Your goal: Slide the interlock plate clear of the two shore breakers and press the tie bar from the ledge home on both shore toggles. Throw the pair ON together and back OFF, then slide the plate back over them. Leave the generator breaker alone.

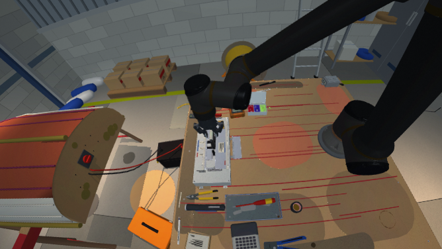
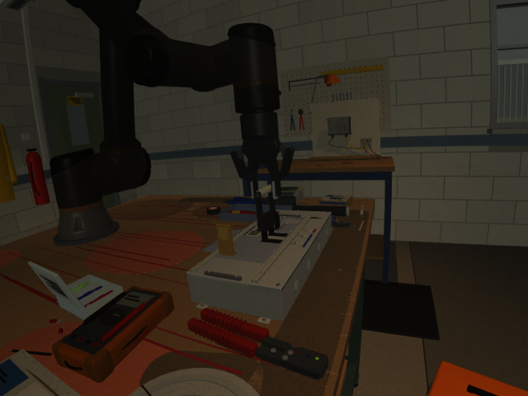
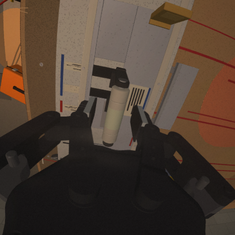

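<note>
The cream tie bar [image 3: 115, 115] sits across the tops of the two black shore toggles [image 2: 268, 221] on the grey breaker panel [image 1: 212, 155]. My gripper [image 3: 113, 117] hangs right above the bar, open and holding nothing, a finger on either side of the bar. The grey interlock plate [image 3: 130, 47] lies further along the panel, off the two shore breakers. The yellow-brown generator toggle [image 2: 224, 240] stands at the plate's far end. A grey ledge [image 3: 176, 95] lies beside the panel on the bench.
Behind the bench a block wall carries a pegboard [image 2: 337, 96] over a side table. A multimeter [image 2: 114, 326] and red-handled probes [image 2: 239, 332] lie near the panel's end. Pliers [image 1: 201, 195], a screwdriver tray [image 1: 253, 206] and a torch lie past its other end.
</note>
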Motion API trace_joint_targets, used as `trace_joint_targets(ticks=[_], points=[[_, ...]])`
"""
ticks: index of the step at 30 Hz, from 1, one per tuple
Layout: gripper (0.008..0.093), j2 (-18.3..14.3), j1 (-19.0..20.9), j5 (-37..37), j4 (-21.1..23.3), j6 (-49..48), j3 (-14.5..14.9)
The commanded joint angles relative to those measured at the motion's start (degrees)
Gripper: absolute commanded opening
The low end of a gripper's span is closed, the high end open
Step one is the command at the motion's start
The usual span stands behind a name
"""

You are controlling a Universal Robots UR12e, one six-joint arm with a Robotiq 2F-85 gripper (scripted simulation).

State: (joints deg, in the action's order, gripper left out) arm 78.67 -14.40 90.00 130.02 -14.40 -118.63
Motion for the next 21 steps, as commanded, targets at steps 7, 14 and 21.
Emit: trace_joint_targets(ticks=[7, 14, 21], points=[[0.0480, 0.1, 0.0, 0.0, 0.0, 0.0, 0.1], [0.0480, 0.3, 0.0, 0.0, -0.5, 0.0, 0.2], [0.0480, 0.8, 0.0, 0.0, -1.3, 0.0, 0.6]])
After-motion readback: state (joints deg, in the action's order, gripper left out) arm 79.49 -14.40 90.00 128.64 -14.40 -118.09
